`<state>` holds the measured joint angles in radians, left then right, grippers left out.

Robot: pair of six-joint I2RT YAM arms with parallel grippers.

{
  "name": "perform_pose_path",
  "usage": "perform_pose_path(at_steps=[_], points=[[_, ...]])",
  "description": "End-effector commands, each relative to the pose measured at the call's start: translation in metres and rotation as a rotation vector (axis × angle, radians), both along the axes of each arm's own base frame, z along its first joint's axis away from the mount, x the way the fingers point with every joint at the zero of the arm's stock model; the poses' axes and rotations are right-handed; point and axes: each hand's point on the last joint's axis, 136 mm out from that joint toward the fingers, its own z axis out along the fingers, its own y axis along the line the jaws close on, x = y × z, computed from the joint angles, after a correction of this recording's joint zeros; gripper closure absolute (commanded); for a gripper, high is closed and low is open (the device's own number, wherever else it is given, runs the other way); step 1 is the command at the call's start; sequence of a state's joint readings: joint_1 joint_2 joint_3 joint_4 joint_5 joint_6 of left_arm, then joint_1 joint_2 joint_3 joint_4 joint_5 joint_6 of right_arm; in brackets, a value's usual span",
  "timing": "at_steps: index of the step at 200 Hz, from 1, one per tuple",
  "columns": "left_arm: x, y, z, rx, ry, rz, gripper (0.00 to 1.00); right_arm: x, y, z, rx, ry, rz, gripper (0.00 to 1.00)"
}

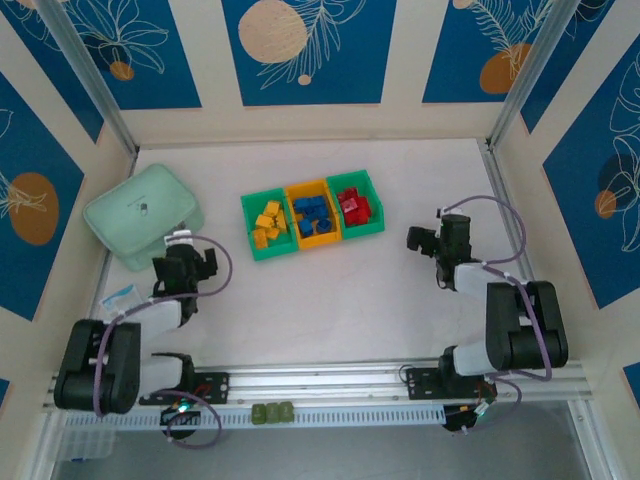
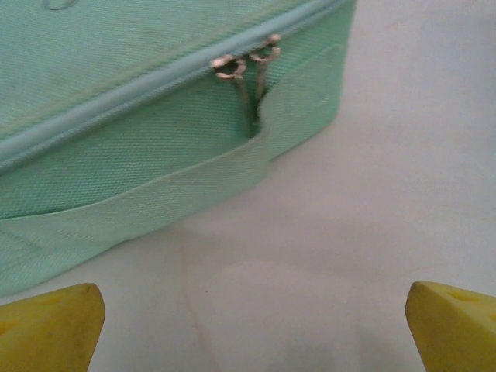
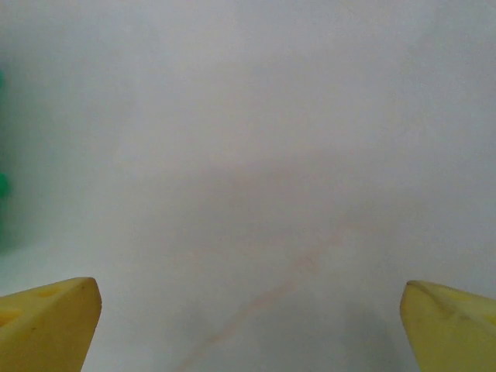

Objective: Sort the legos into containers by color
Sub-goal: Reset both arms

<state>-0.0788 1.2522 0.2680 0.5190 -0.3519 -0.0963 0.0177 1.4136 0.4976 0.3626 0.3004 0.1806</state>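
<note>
Starting nearest the rail: left arm (image 1: 100,360) at about 7 o'clock of the bench (image 1: 330,290), right arm (image 1: 520,325) at about 4 o'clock, both sitting low.

Left jaws wide open, nothing between the yellow fingertips (image 2: 46,329). Aimed at the mint pouch (image 2: 155,116) just ahead, zipper pulls (image 2: 248,66) together at its front.

Right jaws spread wide too and empty, fingertips (image 3: 46,322) over bare bench. Sliver of green at the 9 o'clock edge of that wrist view, likely the nearest bin.

Makes sense as an out-of-the-way pose, with no stray bricks spotted on the bench.

Further out, around 12 o'clock, a tight row with side walls touching:
- yellow legos (image 1: 267,222) in the left green bin (image 1: 247,225)
- blue legos (image 1: 312,213) in the orange bin (image 1: 305,186)
- red legos (image 1: 350,207) in the right green bin (image 1: 376,205)

One colour per bin, so looks pretty much finished, honestly.

Pouch off at 10 o'clock, apart from the row and zipped up. Probably just storage, not part of the sort.
</note>
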Motion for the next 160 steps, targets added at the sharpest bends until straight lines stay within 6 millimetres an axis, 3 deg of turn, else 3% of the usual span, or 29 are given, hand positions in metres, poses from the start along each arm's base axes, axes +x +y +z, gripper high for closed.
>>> perform_pose_path(at_steps=[1, 21, 36, 47, 68, 160], points=[[0.037, -0.021, 0.057, -0.011, -0.278, -0.133, 0.01, 0.028, 0.031, 0.038, 0.006, -0.217, 0.188, 0.01], [0.046, -0.031, 0.055, 0.004, -0.316, -0.201, 0.01, 0.025, 0.030, 0.028, 0.023, -0.244, 0.194, 0.01], [0.050, -0.041, 0.041, -0.001, -0.301, -0.261, 0.01, 0.020, 0.033, 0.028, 0.031, -0.311, 0.215, 0.01], [0.055, -0.047, 0.035, 0.009, -0.315, -0.293, 0.01, 0.023, 0.034, 0.023, 0.026, -0.249, 0.223, 0.01], [0.066, -0.034, 0.023, 0.006, -0.190, -0.207, 0.01, 0.024, 0.033, 0.024, 0.050, -0.248, 0.229, 0.01], [0.066, -0.034, 0.025, 0.017, -0.209, -0.204, 0.01, 0.024, 0.034, 0.024, 0.044, -0.252, 0.236, 0.01]])
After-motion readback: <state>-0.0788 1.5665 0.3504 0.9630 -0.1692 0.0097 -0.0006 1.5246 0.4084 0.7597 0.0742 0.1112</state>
